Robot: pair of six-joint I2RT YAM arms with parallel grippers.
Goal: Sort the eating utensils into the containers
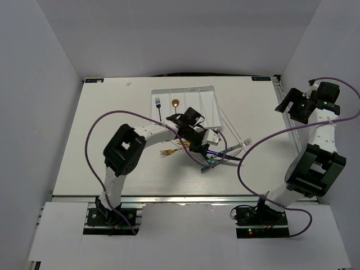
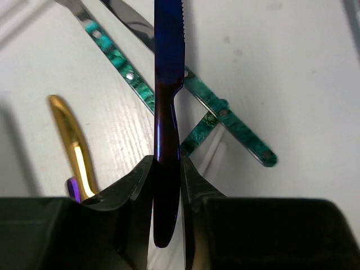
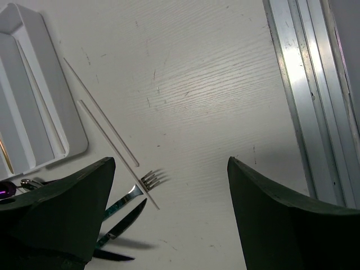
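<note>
Fingers of the left gripper (image 2: 167, 169) are clamping a purple knife (image 2: 169, 62) mid-frame; the right gripper (image 3: 170, 166) is hanging wide open.

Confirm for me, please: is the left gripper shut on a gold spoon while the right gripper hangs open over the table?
Not quite. The left gripper is shut on an iridescent purple knife, not a gold spoon; the left wrist view shows its serrated blade running out from the closed jaws. The right gripper does hang open over the table.
</note>
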